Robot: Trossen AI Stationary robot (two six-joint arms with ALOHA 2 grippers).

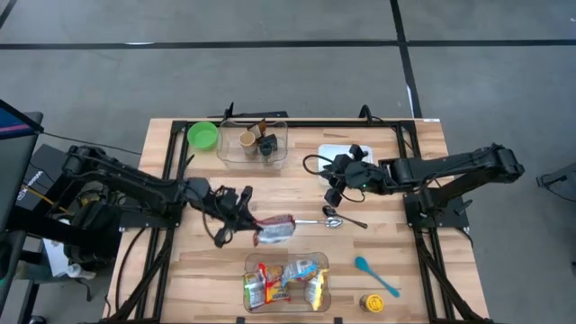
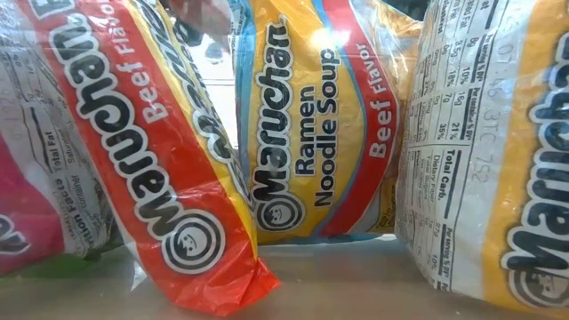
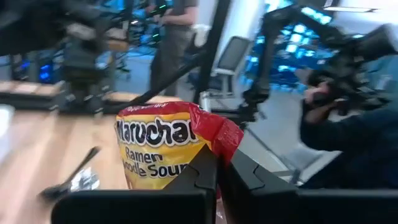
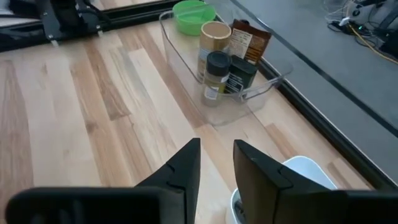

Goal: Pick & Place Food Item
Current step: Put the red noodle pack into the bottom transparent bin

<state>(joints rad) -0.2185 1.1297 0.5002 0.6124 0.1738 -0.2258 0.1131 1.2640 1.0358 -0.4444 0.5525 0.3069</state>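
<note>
A Maruchan ramen packet (image 1: 276, 229) (image 3: 158, 149), yellow and red, sits in my left gripper (image 1: 256, 226) (image 3: 220, 171), which is shut on it over the middle of the table. My right gripper (image 1: 335, 191) (image 4: 216, 158) hovers at the right of centre, beside a white dish (image 4: 301, 171). Its fingers stand a little apart with nothing between them. More ramen packets (image 2: 302, 133) fill a clear bin (image 1: 286, 283) at the near edge. My left gripper pinches the packet's crinkled red end seam (image 3: 219, 138) between its two fingers. The fingers come in level from the table's left. The packet stands upright in front of them, its printed face toward the wrist camera; its lower edge is hidden by the gripper.
A metal spoon (image 1: 335, 220) lies just right of the held packet. A clear bin of spice jars (image 1: 254, 142) (image 4: 225, 68) and a green bowl (image 1: 203, 135) stand at the far edge. A blue spoon (image 1: 374, 275) and a yellow-lidded jar (image 1: 372, 303) lie near right.
</note>
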